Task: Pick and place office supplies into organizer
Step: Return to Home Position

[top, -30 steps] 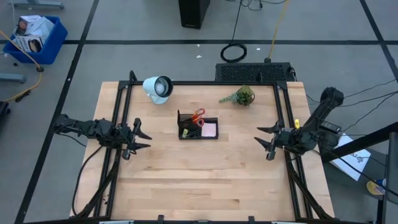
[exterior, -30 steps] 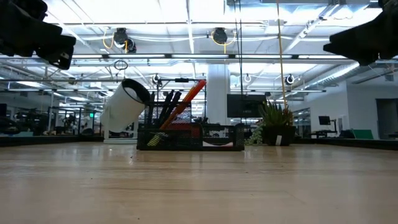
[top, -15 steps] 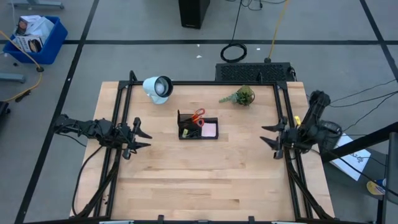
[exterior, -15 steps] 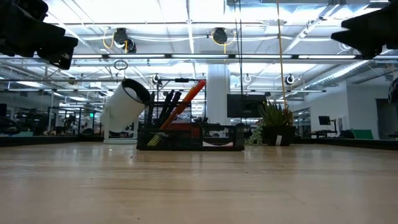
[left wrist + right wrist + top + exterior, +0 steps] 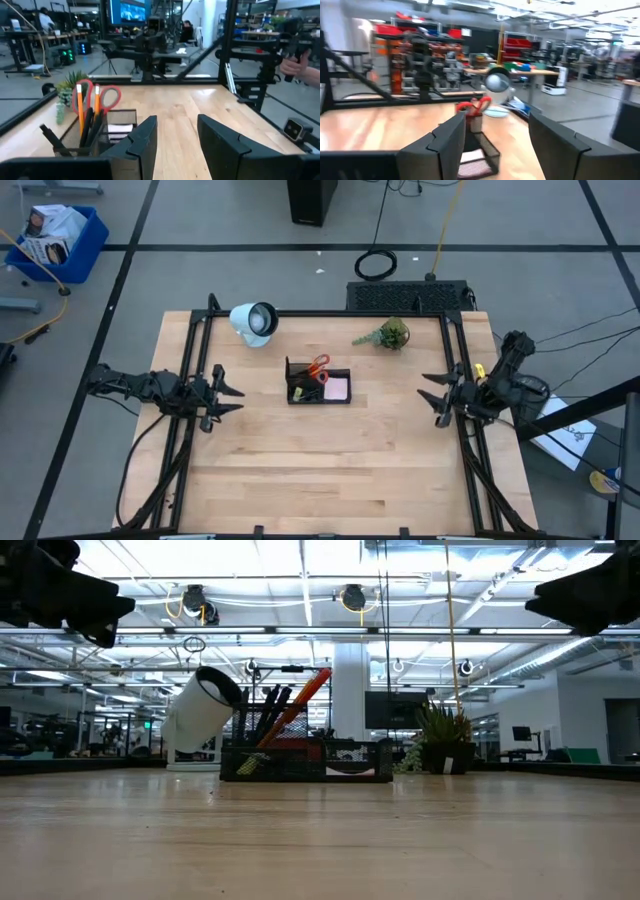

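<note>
The black organizer [image 5: 318, 387] stands mid-table, toward the far side. Its taller section holds the red-handled scissors [image 5: 318, 367], orange pencils and black pens upright; the pink sticky-note pad [image 5: 337, 389] lies in a low compartment. The low view shows the organizer [image 5: 305, 758] with an orange pencil [image 5: 300, 700] sticking up, and the left wrist view shows the scissors [image 5: 102, 96]. My left gripper [image 5: 228, 394] hovers open near the table's left edge. My right gripper [image 5: 432, 393] hovers open near the right edge. Neither touches anything.
A white round lamp [image 5: 253, 321] lies on the far left part of the table, a small green plant [image 5: 390, 334] on the far right. A black mesh panel [image 5: 408, 296] sits beyond the far edge. Bare wood [image 5: 330, 460] fills the near half.
My right arm has drawn back toward the table's right edge, its gripper moving a little right and staying open. The left arm has moved slightly, and the organizer and its contents have not moved.
</note>
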